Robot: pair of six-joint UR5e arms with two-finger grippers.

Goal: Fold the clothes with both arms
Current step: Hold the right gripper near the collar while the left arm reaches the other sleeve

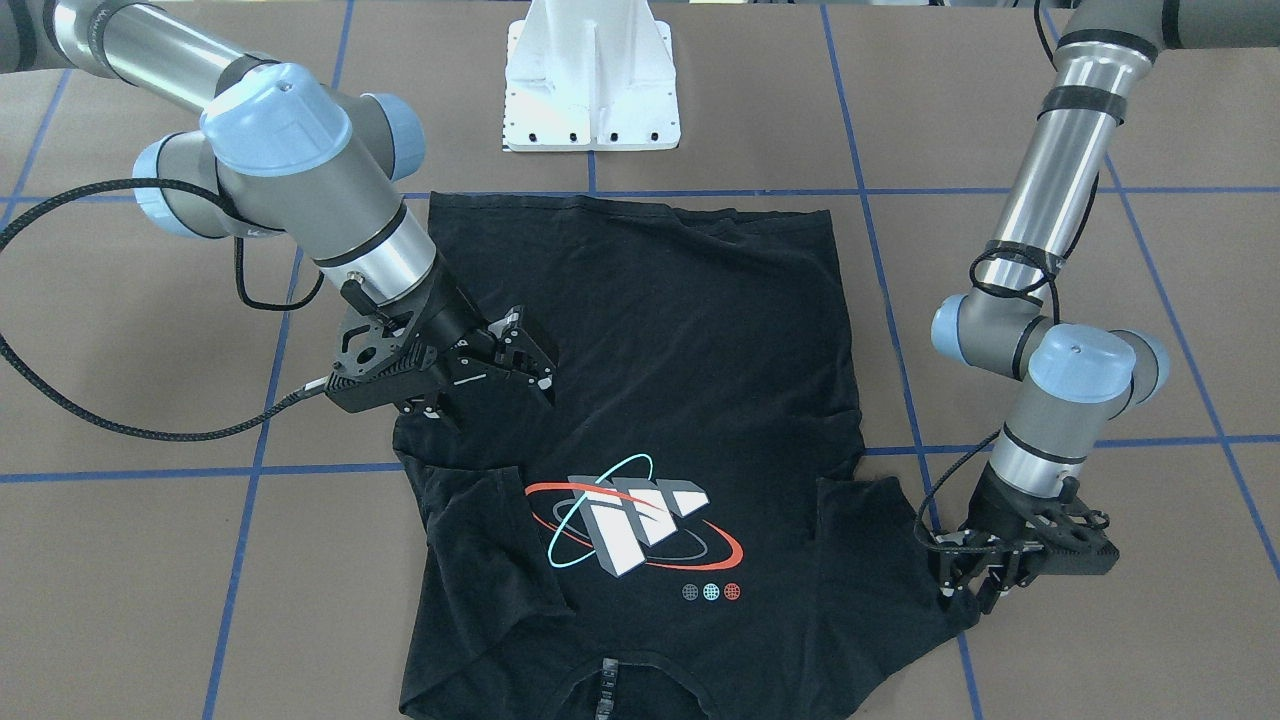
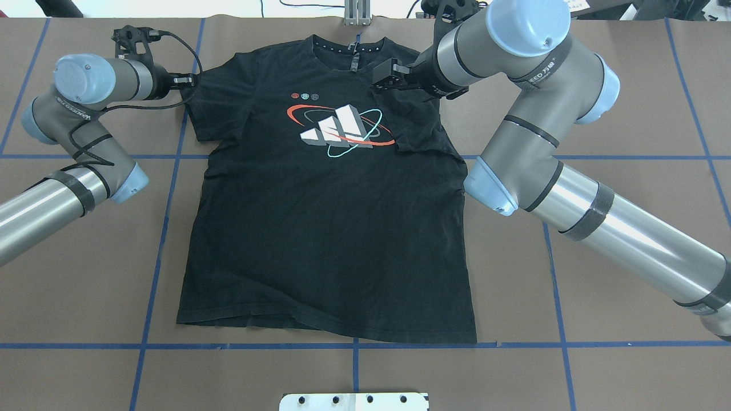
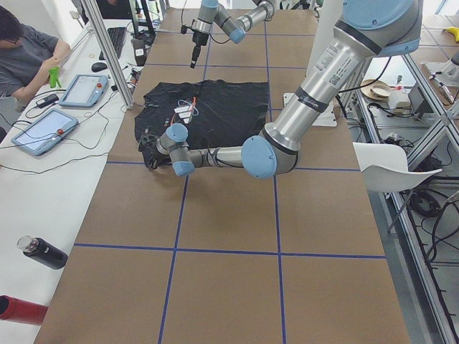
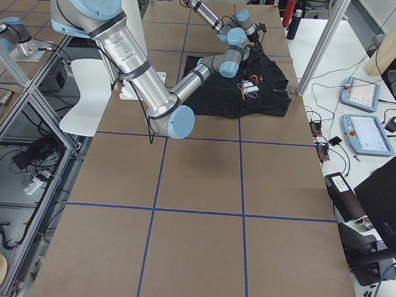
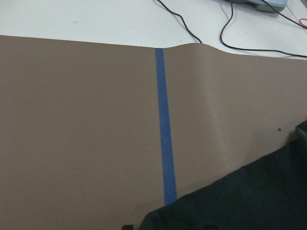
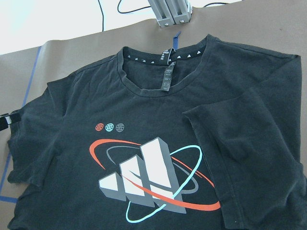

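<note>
1. The black T-shirt [image 2: 320, 228] is lying flat and print-up on the brown counter [image 2: 85, 257]. Its collar [image 6: 163, 91] is pointing away from the robot, and the print [image 2: 337, 128] is sitting on the chest just below that collar.
2. On the robot's right of the print, the right sleeve [image 6: 240, 143] is lying folded inward, with its hem running just beside the print's outer ellipse. That side looks dealt with, which is probably why the right arm is staying clear of the cloth.
3. The right gripper [image 2: 381, 77] is hovering above that folded sleeve, on the collar side of the print. It is gripping nothing, since the cloth beneath it is lying undisturbed. Its jaws are spread wide.
4. On the opposite side of the print, the left sleeve [image 1: 880, 530] is lying spread outward and unfolded. By my judgement it is the next part to be turned in.
5. The left gripper [image 1: 968, 592] is sitting low at the counter against that sleeve's outer edge, well out from the print, and seems to be placed for a pinch. Its wrist view is showing mostly brown counter, with the sleeve's edge and a strip of blue tape [image 5: 165, 143]. I cannot tell whether its jaws are closing on the cloth.
</note>
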